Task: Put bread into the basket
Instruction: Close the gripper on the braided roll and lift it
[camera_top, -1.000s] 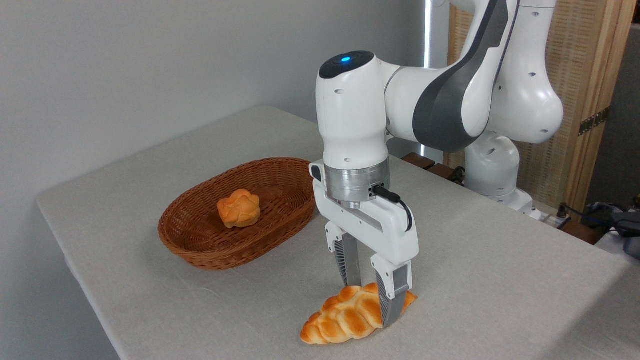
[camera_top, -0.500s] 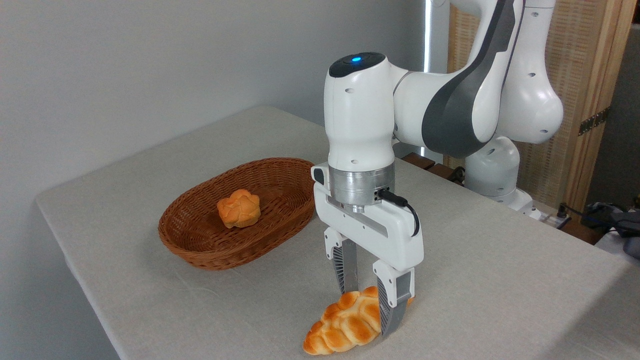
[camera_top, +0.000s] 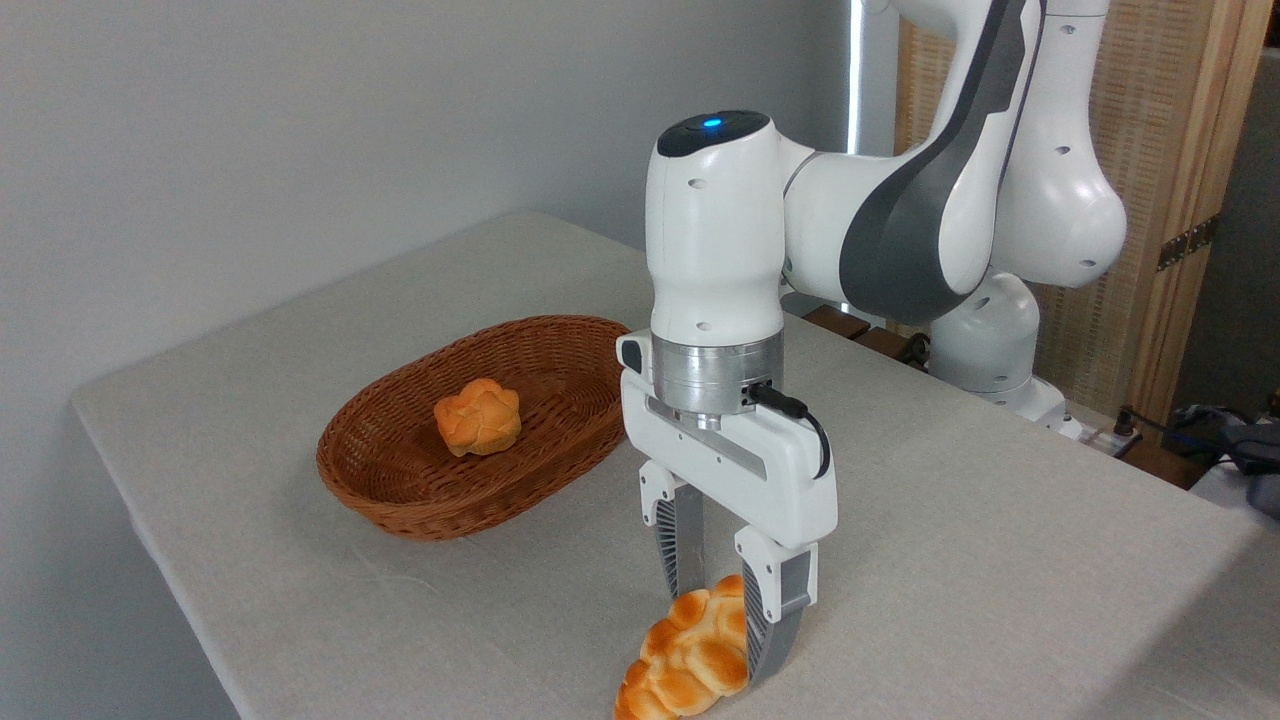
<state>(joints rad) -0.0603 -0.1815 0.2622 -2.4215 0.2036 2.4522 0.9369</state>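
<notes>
Near the table (camera_top: 1000, 560) edge, my gripper (camera_top: 725, 630) is open around the bread (camera_top: 685, 660), basket (camera_top: 440, 500) still far-left.

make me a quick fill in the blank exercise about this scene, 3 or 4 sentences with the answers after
1. The gripper has its two fingers open around the braided ____.
2. The small round bun lies inside the wicker ____.
3. The braided loaf sits near the ____ edge of the table, outside the basket.
4. The light on top of the arm's wrist glows ____.

Missing words: loaf; basket; front; blue
</notes>
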